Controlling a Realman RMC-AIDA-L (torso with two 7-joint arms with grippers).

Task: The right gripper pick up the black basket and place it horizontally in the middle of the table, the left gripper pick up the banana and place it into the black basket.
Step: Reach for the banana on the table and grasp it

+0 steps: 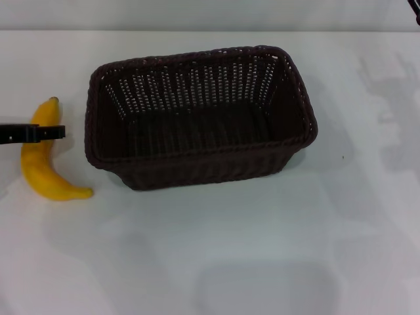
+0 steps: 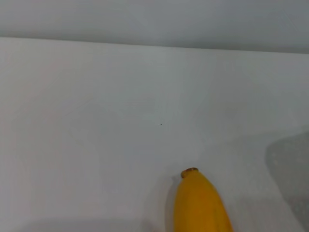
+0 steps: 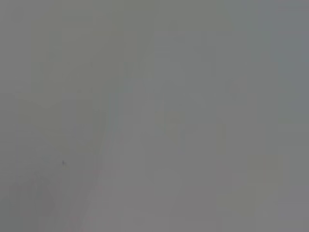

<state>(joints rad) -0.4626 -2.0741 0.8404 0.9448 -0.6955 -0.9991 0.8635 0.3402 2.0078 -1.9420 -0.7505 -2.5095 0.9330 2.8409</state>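
Note:
The black basket (image 1: 200, 155) stands upright in the middle of the table (image 1: 236, 249), its long side running left to right and nothing inside it. The banana (image 1: 41, 172) lies on the table just left of the basket, stem end pointing away from me. A thin black bar of my left gripper (image 1: 39, 133) comes in from the left edge and crosses over the banana's upper half. In the left wrist view the banana's tip (image 2: 199, 200) shows close below the camera. Only a dark sliver of my right gripper (image 1: 416, 12) shows at the far right corner, well away from the basket.
The white tabletop's far edge (image 1: 210, 30) meets a grey wall. The right wrist view shows only a plain grey surface.

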